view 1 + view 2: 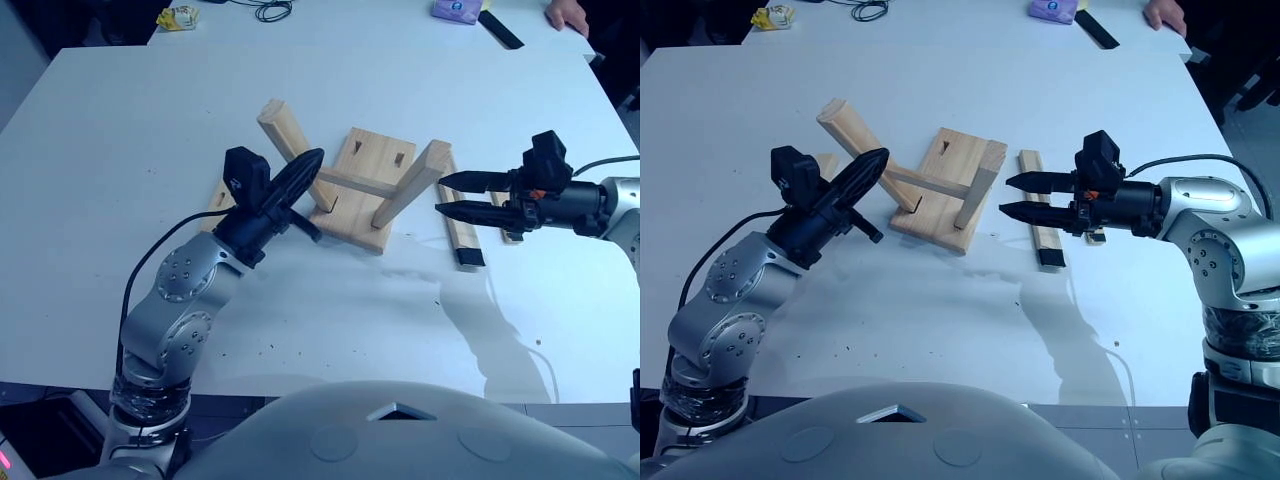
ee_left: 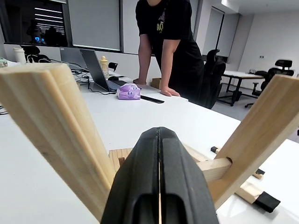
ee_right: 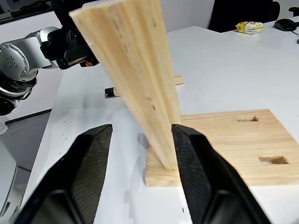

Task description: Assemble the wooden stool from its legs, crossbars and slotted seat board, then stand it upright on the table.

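The stool [image 1: 372, 170] sat unfinished in the middle of the table [image 1: 150, 120]: seat board [image 1: 365, 150] flat, two legs angled up from it, joined by a crossbar [image 1: 355, 185]. The left gripper [image 1: 310, 160], fingers together, was against the left leg [image 1: 285, 130]. The right gripper [image 1: 440, 195], fingers apart, was just beside the right leg [image 1: 410, 185]. A loose slat [image 1: 462, 238] lay below it.
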Controlling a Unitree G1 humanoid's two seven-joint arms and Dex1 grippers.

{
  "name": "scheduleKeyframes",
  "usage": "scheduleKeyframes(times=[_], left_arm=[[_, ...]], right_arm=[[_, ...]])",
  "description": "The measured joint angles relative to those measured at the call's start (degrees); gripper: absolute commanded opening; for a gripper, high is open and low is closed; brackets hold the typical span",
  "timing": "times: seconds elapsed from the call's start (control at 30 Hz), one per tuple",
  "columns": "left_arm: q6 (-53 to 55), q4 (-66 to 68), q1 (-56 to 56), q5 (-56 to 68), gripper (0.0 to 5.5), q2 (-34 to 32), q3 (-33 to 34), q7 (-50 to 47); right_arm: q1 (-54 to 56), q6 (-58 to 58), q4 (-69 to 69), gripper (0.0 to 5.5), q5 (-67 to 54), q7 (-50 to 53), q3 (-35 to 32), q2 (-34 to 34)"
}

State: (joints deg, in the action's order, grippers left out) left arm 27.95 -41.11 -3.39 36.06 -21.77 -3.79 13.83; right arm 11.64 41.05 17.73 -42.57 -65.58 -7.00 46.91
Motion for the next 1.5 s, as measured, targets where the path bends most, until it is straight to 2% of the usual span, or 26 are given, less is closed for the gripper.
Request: scheduleKeyframes(times=[0.17,0.47,0.77,1.0,1.17,1.33,1.5], left_arm=[[0.00,0.94,0.00,-0.24,0.00,1.39,-0.03,0.04],[0.00,1.36,-0.11,-1.49,0.00,2.31,-0.15,0.19],[0.07,2.18,0.08,-2.16,0.00,2.25,0.11,1.40],[0.15,2.22,0.22,-2.32,0.00,2.22,0.60,1.73],[0.09,5.05,2.63,-3.26,0.00,2.53,-0.08,2.38],[-0.77,10.17,9.05,-6.59,0.00,4.94,-2.18,2.55],[-2.55,6.64,10.14,-6.00,0.00,7.71,-2.92,2.69]], right_arm=[[0.70,0.58,1.35,2.35,-0.33,4.62,0.44,-3.67],[1.93,3.99,3.63,2.35,-4.40,9.06,0.24,-6.12],[0.27,3.32,5.56,3.69,-4.74,7.82,0.16,-5.88],[-0.59,4.55,7.57,3.69,-5.54,10.88,0.25,-6.59],[-0.13,5.05,9.26,3.69,-7.06,15.74,1.17,-10.45],[0.30,5.02,9.90,3.69,-7.02,18.86,3.21,-12.97],[0.71,5.00,9.90,3.69,-6.97,19.11,4.76,-13.45]])
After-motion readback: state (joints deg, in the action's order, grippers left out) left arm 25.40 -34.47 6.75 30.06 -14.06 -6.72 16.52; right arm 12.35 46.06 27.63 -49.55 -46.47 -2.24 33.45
